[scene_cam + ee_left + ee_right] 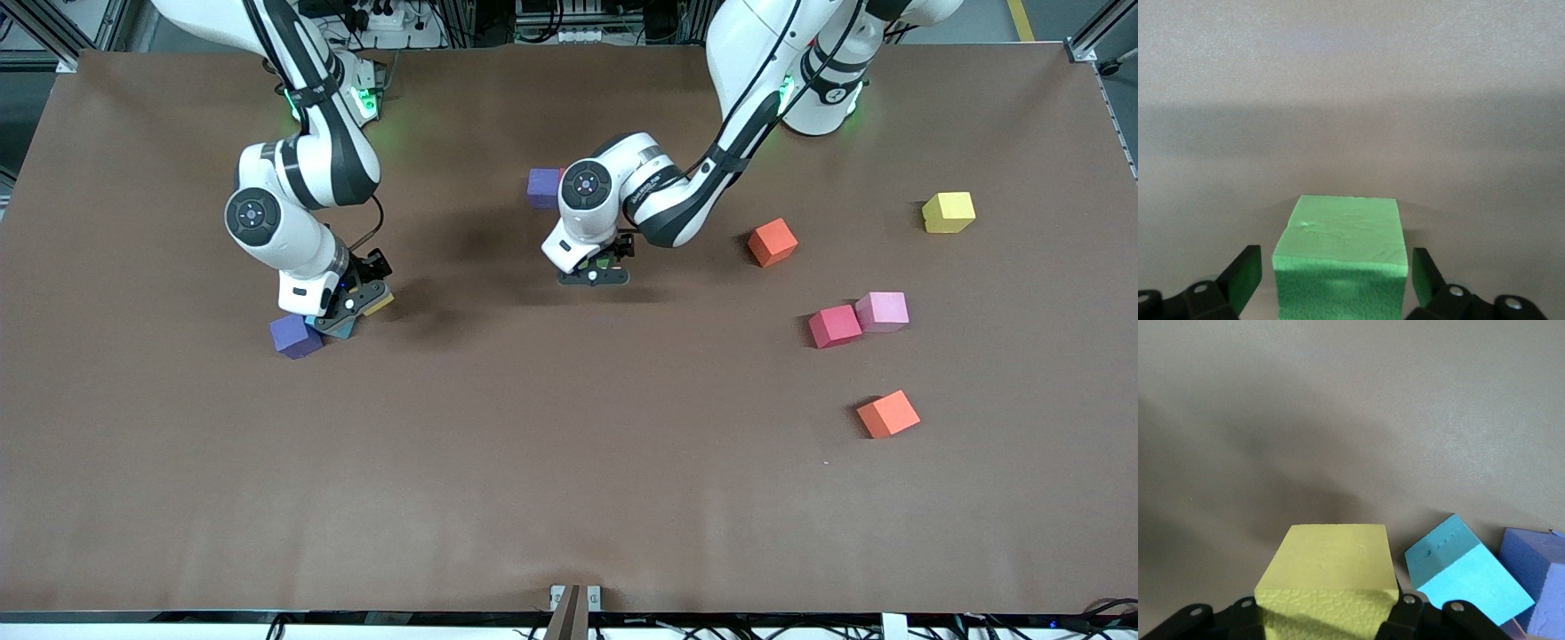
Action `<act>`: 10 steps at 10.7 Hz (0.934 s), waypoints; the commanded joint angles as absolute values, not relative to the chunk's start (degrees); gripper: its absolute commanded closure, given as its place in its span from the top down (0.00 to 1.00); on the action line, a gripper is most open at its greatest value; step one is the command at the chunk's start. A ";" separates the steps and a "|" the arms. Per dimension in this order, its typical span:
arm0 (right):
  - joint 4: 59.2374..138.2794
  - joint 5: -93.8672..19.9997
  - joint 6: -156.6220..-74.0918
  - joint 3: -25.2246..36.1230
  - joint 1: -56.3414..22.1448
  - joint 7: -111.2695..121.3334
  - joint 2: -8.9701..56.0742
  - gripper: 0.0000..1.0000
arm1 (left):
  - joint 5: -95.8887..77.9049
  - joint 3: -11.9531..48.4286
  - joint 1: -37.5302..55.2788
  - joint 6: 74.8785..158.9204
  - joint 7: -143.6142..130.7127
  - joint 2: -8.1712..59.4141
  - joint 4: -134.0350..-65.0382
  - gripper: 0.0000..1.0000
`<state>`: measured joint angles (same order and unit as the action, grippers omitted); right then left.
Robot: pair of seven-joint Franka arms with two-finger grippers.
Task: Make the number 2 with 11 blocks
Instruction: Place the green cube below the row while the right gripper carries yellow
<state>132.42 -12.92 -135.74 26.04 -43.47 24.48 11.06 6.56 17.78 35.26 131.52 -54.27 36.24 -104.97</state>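
My left gripper (596,272) is low over the middle of the table, open. A green block (1341,257) sits between its fingers (1245,273) with a gap on each side; it barely shows in the front view (605,263). My right gripper (360,309) is toward the right arm's end, shut on a yellow block (1328,577) (380,303). Beside it lie a blue block (1465,570) (343,328) and a purple block (1538,580) (296,336). A second purple block (543,188) lies next to the left arm's wrist.
Toward the left arm's end loose blocks are scattered: an orange-red one (772,242), a yellow one (949,212), a red one (835,326) touching a pink one (882,312), and an orange one (888,414) nearest the front camera. The brown table (533,462) is otherwise bare there.
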 commanded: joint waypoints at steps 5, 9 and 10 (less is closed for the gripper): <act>129.39 -12.31 -137.11 25.75 -56.58 24.74 13.52 0.27 | 8.35 18.37 32.97 131.75 -59.76 31.04 -105.12 1.00; 121.65 -12.57 -137.20 24.71 -56.52 53.56 20.90 0.22 | 8.26 18.37 26.56 123.69 -58.98 23.13 -105.21 1.00; 120.34 -12.66 -137.11 23.83 -56.60 56.57 22.14 0.19 | 8.35 18.37 24.02 122.71 -56.80 21.46 -105.55 1.00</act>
